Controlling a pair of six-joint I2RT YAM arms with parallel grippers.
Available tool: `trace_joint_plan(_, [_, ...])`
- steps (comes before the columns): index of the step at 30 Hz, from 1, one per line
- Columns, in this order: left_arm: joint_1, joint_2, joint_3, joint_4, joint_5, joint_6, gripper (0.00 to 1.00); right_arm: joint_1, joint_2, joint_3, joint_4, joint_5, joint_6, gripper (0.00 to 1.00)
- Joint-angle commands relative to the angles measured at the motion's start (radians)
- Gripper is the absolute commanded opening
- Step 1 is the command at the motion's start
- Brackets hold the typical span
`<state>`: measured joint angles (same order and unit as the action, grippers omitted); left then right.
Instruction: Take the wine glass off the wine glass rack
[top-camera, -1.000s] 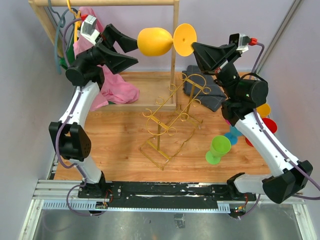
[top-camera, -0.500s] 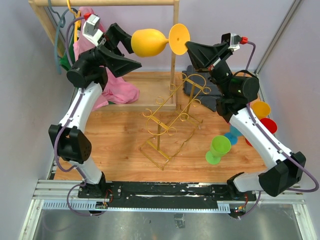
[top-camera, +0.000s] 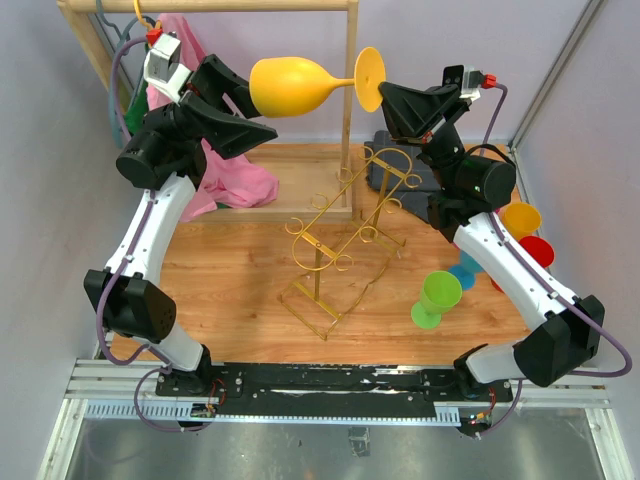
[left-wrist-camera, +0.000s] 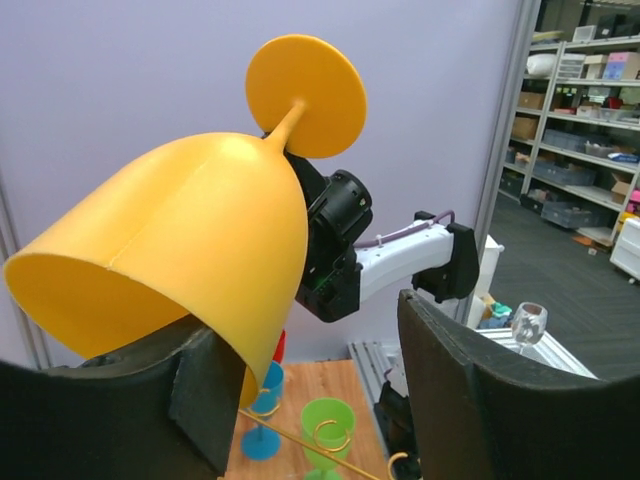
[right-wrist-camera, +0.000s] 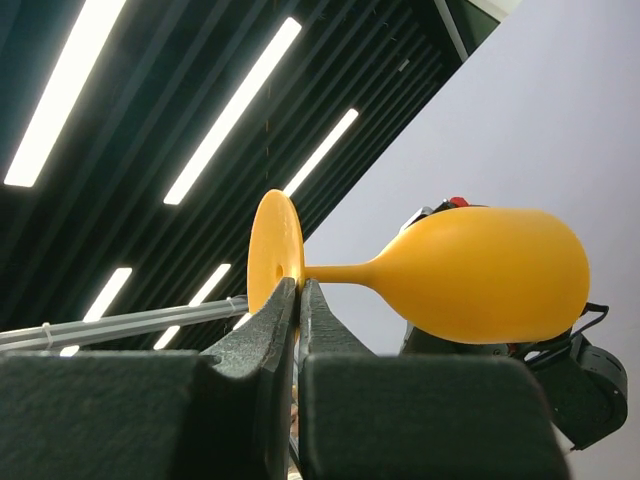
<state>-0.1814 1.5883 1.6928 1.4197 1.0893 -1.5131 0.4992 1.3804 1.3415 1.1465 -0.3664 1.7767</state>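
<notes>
Your right jaws are clamped on the rim of the foot of the yellow glass (top-camera: 290, 85), holding it sideways in the air with the bowl pointing at your left jaws. Your left jaws stand apart around the bowl: it rests against one finger (left-wrist-camera: 205, 400), and a gap shows before the other.

The glass hangs clear of the rack (top-camera: 340, 245), which stands on the wooden counter (top-camera: 230, 290) well below and between the two sets of jaws.

Below your right jaws a green cup (top-camera: 437, 297) stands near blue (top-camera: 463, 272), red (top-camera: 535, 250) and orange (top-camera: 520, 218) ones, and a grey cloth (top-camera: 425, 185) lies just behind the rack. Below your left jaws a pink cloth (top-camera: 235, 185) is bunched by a wooden clothes frame (top-camera: 349, 110).

A lilac wall (top-camera: 450, 30) closes the back. The left wrist view shows storage shelves (left-wrist-camera: 590, 100), and the right wrist view shows strip lights (right-wrist-camera: 235, 110) on a dark ceiling.
</notes>
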Motion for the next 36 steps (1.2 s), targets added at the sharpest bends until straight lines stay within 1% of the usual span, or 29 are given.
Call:
trace_joint_plan(1, [-0.009, -0.043, -0.010, 0.012, -0.014, -0.002, 0.57, -0.014, 0.018, -0.013, 0.091, 0.023, 0.014, 0.01])
trace_joint_plan(5, [-0.009, -0.056, -0.008, 0.003, -0.013, -0.004, 0.35, -0.006, 0.023, -0.025, 0.117, 0.027, 0.018, 0.01])
trace_joint_plan(6, [-0.009, -0.061, -0.006, 0.000, -0.013, -0.004, 0.28, -0.005, 0.023, -0.030, 0.120, 0.029, 0.017, 0.01])
trace_joint_plan(8, [-0.008, -0.067, -0.005, -0.008, -0.013, -0.005, 0.07, -0.002, 0.018, -0.038, 0.125, 0.033, 0.014, 0.01])
trace_joint_plan(9, [-0.009, -0.070, -0.004, -0.014, -0.013, -0.004, 0.01, -0.002, 0.015, -0.040, 0.126, 0.033, 0.014, 0.01])
trace_joint_plan(14, [-0.009, -0.092, 0.009, -0.037, -0.009, 0.003, 0.00, -0.002, 0.000, -0.045, 0.150, 0.022, -0.003, 0.01])
trace_joint_plan(15, [-0.009, -0.096, 0.021, -0.049, -0.005, 0.015, 0.00, -0.003, -0.006, -0.051, 0.153, 0.016, -0.009, 0.05])
trace_joint_plan(19, [0.000, -0.119, 0.082, -0.142, -0.001, 0.113, 0.00, -0.019, -0.067, -0.131, 0.165, 0.002, -0.048, 0.50])
trace_joint_plan(20, [0.003, -0.127, 0.092, -0.177, -0.004, 0.147, 0.00, -0.026, -0.093, -0.161, 0.163, 0.001, -0.064, 0.60])
trace_joint_plan(23, [0.002, -0.162, 0.099, -0.278, 0.006, 0.250, 0.00, -0.065, -0.196, -0.257, 0.113, -0.010, -0.119, 0.84])
trace_joint_plan(24, [0.001, -0.174, 0.091, -0.295, 0.018, 0.266, 0.00, -0.085, -0.243, -0.297, 0.054, -0.015, -0.140, 0.99])
trace_joint_plan(25, [-0.002, -0.183, 0.090, -0.312, 0.034, 0.278, 0.00, -0.114, -0.293, -0.323, -0.002, -0.023, -0.166, 0.99])
trace_joint_plan(27, [-0.006, -0.193, 0.098, -0.362, 0.061, 0.297, 0.00, -0.182, -0.405, -0.352, -0.174, -0.035, -0.223, 0.99])
trace_joint_plan(29, [-0.010, -0.192, 0.131, -0.423, 0.084, 0.312, 0.00, -0.282, -0.529, -0.326, -0.428, -0.065, -0.343, 0.99])
trace_joint_plan(31, [-0.022, -0.172, 0.184, -0.508, 0.116, 0.316, 0.00, -0.353, -0.593, -0.228, -0.763, -0.119, -0.505, 0.99])
trace_joint_plan(33, [-0.028, -0.147, 0.231, -0.569, 0.141, 0.305, 0.00, -0.380, -0.608, -0.096, -1.053, -0.123, -0.677, 0.99])
trace_joint_plan(35, [-0.031, -0.137, 0.247, -0.612, 0.161, 0.313, 0.00, -0.382, -0.603, 0.029, -1.276, -0.075, -0.810, 0.99])
trace_joint_plan(36, [-0.033, -0.134, 0.248, -0.619, 0.170, 0.311, 0.00, -0.381, -0.603, 0.074, -1.353, -0.043, -0.861, 0.98])
